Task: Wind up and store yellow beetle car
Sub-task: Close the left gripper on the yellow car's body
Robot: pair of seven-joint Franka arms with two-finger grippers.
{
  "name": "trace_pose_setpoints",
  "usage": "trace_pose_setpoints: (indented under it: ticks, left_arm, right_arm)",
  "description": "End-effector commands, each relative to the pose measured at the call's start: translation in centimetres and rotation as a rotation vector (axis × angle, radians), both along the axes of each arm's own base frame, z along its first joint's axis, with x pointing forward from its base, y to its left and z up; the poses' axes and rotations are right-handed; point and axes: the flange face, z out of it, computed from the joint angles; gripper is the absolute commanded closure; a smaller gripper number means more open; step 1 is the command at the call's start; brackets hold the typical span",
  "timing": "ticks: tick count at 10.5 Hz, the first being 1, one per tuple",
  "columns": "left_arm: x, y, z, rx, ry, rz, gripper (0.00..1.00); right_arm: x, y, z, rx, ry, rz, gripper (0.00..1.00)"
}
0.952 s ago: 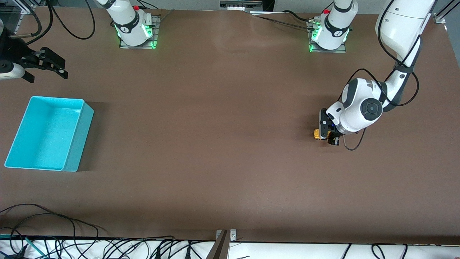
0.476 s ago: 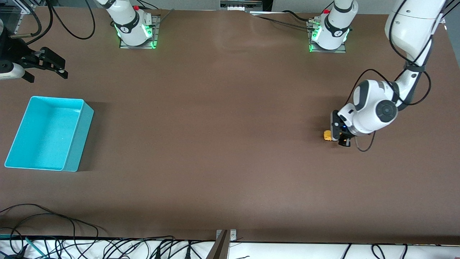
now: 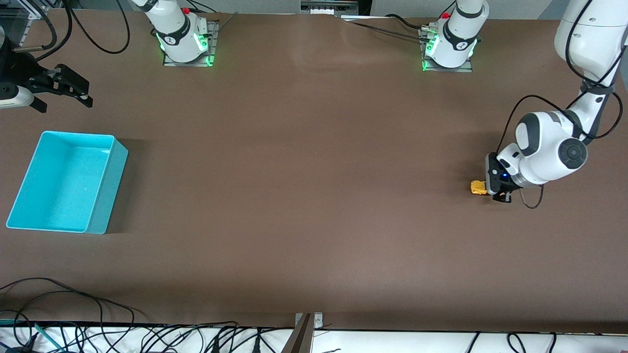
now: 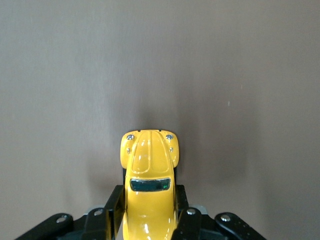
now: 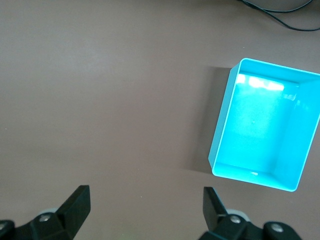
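Front view: the left gripper [image 3: 492, 190] sits low at the left arm's end of the table [image 3: 304, 196], its fingers clamped on the sides of the yellow beetle car [image 3: 478, 187]. The car's nose sticks out of the grip toward the right arm's end, where the blue bin [image 3: 105, 196] stands well apart from it. In the left wrist view the car [image 4: 149, 185] shows from above, wedged between the dark fingers [image 4: 114, 212], hood and windscreen clear of them. The right gripper [image 3: 73, 93] waits in the air, jaws spread wide, near the bin [image 5: 220, 130] and over bare table.
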Motion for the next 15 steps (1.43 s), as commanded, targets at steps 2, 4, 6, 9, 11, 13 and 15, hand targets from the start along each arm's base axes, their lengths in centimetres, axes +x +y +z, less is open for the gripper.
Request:
trace_pose_setpoints:
  ticks: [2, 4, 6, 9, 11, 13, 15]
  left_arm:
    - [0.6, 3.6, -1.8, 0.001, -0.008, -0.024, 0.88]
    - [0.6, 5.0, -2.2, -0.001, -0.009, -0.014, 0.88]
    - [0.5, 5.1, -2.2, -0.001, -0.009, -0.014, 0.88]
    - [0.7, 5.1, -2.1, -0.001, -0.012, -0.015, 0.88]
    - [0.7, 5.2, -2.0, 0.000, -0.014, -0.015, 0.88]
    - [0.6, 5.3, -2.4, -0.002, -0.008, -0.012, 0.88]
    - [0.8, 5.7, -2.4, -0.001, -0.010, -0.009, 0.88]
  right_arm:
    - [-0.3, 0.1, 0.6, -0.013, 0.002, 0.010, 0.00]
    - [-0.3, 0.1, 0.6, -0.013, 0.002, 0.010, 0.00]
    - [-0.3, 0.0, 0.6, -0.013, 0.002, 0.008, 0.00]
    - [-0.3, 0.1, 0.6, -0.013, 0.002, 0.010, 0.00]
    - [-0.3, 0.0, 0.6, -0.013, 0.002, 0.008, 0.00]
    - [-0.3, 0.0, 0.6, -0.013, 0.002, 0.008, 0.00]
    - [-0.3, 0.0, 0.6, -0.013, 0.002, 0.008, 0.00]
